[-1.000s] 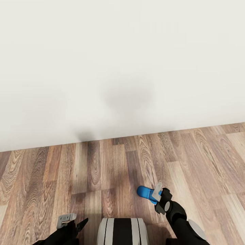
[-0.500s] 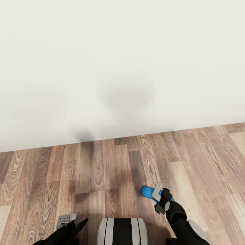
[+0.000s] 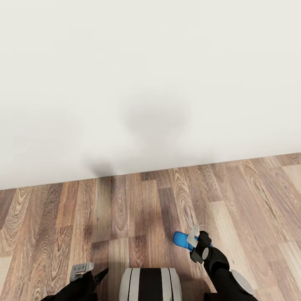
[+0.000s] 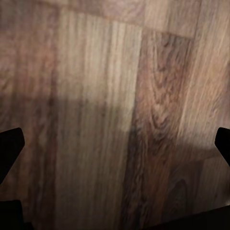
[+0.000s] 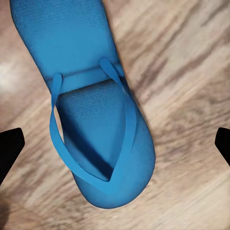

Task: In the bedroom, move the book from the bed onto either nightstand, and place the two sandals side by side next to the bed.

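Blue sandal (image 3: pixel 181 240) at the right gripper (image 3: pixel 193 239), seen against the wood-plank floor (image 3: pixel 125 209) just in front of the robot's base (image 3: pixel 150 284). In the head view only the sandal's rounded end projects past the gripper; over the last second this end has drawn slightly toward the arm, and the line where the white wall (image 3: pixel 150 83) meets the floor has sunk lower in the picture, so the camera has moved, probably as the base turns or rolls. In the right wrist view the sandal (image 5: pixel 91 100) lies lengthwise between the two dark fingertips (image 5: pixel 10 148), straps uppermost, with floor visible on both sides. The fingertips stand wide apart there, so the gripper does not clamp the sandal but merely hovers over it. The left gripper (image 3: pixel 88 271) hangs low beside the base, released and holding nothing, over bare planks. Judgement: the sandal is still on the floor, not yet picked up; placing the pair by the bed is not yet done.
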`<state>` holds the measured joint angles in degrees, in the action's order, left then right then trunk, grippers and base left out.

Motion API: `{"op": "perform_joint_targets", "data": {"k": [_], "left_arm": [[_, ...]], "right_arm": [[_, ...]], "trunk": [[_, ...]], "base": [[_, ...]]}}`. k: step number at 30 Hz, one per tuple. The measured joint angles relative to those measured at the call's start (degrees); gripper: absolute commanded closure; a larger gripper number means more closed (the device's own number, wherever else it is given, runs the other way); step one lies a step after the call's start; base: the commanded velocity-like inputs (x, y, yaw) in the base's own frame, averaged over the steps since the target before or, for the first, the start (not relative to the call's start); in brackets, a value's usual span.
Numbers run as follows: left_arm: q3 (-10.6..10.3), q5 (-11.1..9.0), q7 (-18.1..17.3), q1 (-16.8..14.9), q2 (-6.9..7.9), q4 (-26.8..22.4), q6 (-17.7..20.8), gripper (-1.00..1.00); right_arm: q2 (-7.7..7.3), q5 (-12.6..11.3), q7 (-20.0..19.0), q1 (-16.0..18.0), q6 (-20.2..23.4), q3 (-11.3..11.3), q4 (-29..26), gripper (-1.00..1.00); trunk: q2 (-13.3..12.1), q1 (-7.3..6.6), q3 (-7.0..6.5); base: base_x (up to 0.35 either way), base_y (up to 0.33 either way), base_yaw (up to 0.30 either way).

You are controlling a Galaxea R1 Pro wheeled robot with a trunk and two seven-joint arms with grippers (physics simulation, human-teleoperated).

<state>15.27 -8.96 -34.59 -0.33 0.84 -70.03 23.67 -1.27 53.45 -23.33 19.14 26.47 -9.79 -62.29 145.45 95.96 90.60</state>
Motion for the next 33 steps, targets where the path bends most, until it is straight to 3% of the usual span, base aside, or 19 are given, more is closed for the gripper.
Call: {"op": "perform_joint_targets", "data": {"k": [11, 22, 33], "left_arm": [[0.04, -0.07, -0.17, 0.0, 0.04, -0.06, 0.09, -1.0], [0.04, -0.07, -0.09, 0.0, 0.01, -0.08, 0.09, -1.0], [0.04, -0.08, -0.17, 0.0, 0.01, -0.08, 0.09, -1.0]], "right_arm": [[0.0, 0.0, 0.0, 0.0, 0.01, 0.0, 0.05, -1.0], [0.0, 0.0, -0.02, 0.0, 0.0, 0.0, 0.04, -1.0], [0.0, 0.0, 0.01, 0.0, 0.0, 0.0, 0.07, -1.0]], "trunk": [[0.01, 0.03, 0.22], [0.16, 0.31, 2.65], [0.16, 0.31, 2.66]], "base": [[0.0, 0.0, 0.0], [0.0, 0.0, 0.0], [0.0, 0.0, 0.0]]}}
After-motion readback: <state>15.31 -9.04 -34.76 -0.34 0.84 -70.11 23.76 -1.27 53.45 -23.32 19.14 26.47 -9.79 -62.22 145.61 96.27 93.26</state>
